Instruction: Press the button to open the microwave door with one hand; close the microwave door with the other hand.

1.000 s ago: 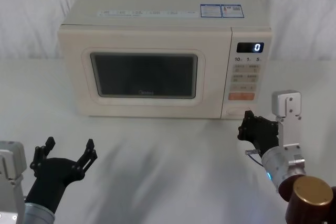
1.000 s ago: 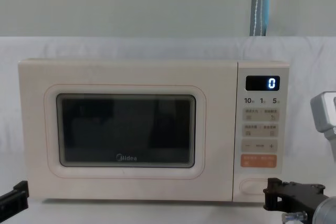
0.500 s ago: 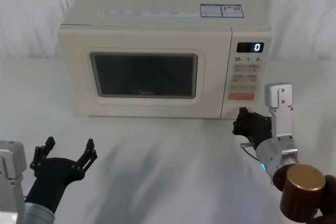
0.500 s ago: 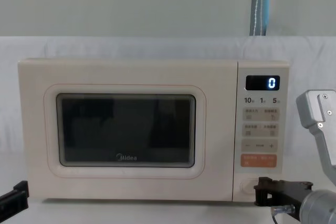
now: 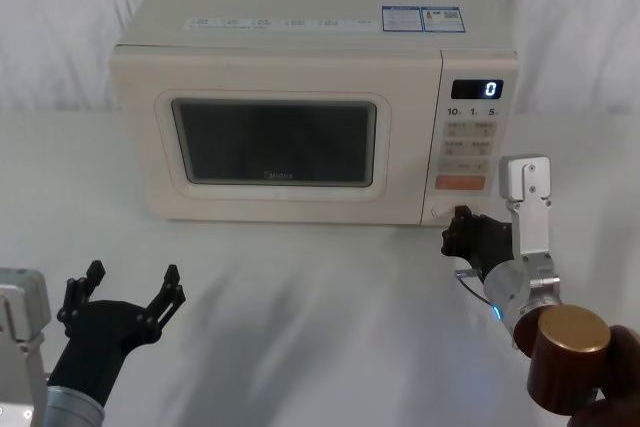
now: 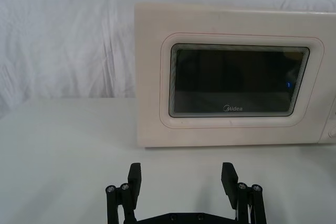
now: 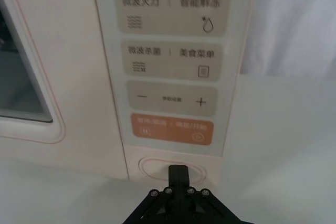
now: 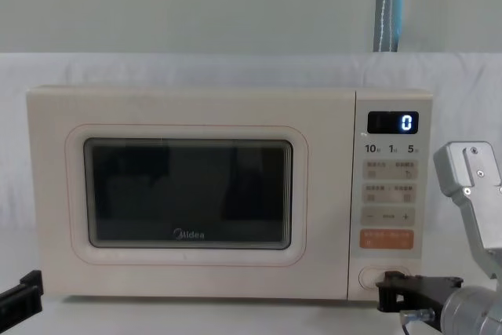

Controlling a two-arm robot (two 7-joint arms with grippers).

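**One fingertip at the release key**

Two arms are showing in the head view: the right gripper (image 5: 460, 228) is reaching to the foot of the control panel, its fingers pinched together and holding nothing, tip at the button (image 5: 443, 213). The left gripper (image 5: 128, 287) is waiting low over the bench (image 5: 300, 307), well apart from the oven, its fingers spread wide and empty. The microwave door (image 5: 270, 142) is sitting flush and shut.

In the left wrist view, the open fingers (image 6: 134, 178) are facing the door's dark window, Midea logo in sight.

In the right wrist view, the closed tip is lying on the lower rim of the oval button, just under the orange key (image 7: 172, 130). Judging from this, the press is going best straight in on the oval's middle, kept below the orange key so the wrong control is not triggered.

In the chest view, the right gripper's tip is meeting the button's right side, and the door is not yet sprung.
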